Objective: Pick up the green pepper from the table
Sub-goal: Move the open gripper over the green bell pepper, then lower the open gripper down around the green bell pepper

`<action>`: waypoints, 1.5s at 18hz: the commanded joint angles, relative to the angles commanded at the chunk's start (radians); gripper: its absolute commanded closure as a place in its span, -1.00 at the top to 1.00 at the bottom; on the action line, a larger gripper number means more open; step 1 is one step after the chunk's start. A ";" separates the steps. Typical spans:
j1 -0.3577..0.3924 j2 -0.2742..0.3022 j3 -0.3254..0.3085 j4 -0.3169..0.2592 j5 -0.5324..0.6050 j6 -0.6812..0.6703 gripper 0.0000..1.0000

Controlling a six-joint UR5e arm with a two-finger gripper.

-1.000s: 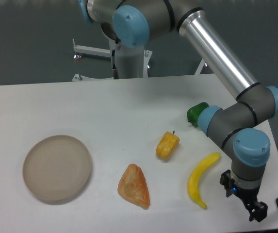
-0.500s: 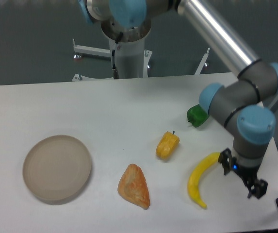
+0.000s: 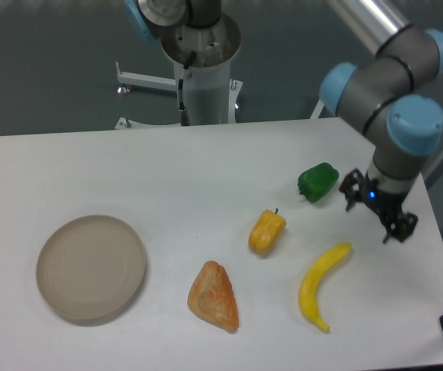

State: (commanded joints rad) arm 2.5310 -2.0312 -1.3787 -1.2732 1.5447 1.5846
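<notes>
I count one of everything on the table (image 3: 167,170): one round beige plate (image 3: 91,267) at the left, one banana (image 3: 320,284), one orange-brown wedge of what looks like bread or pastry (image 3: 214,297), one yellow pepper (image 3: 267,231), and one green pepper (image 3: 318,182), smallest of the lot or close to it. The green pepper lies toward the right rear of the table, apart from the other food, with my gripper (image 3: 376,214) just to its right and holding nothing; its fingers look spread, though I can't judge how wide. I expect the pepper to be light, fairly firm, glossy and so a bit slippery, and lumpy enough to roll. I'd close across its widest middle, between the lobes.
</notes>
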 joint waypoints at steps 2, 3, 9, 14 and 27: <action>0.018 0.023 -0.055 0.002 -0.005 -0.002 1.00; 0.025 0.032 -0.077 0.002 -0.009 0.000 1.00; 0.086 0.069 -0.200 0.015 -0.092 -0.012 1.00; 0.136 0.075 -0.237 0.018 -0.152 -0.009 1.00; 0.155 0.075 -0.302 0.057 -0.252 -0.005 1.00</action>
State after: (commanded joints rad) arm 2.6860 -1.9558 -1.6812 -1.2166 1.2931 1.5800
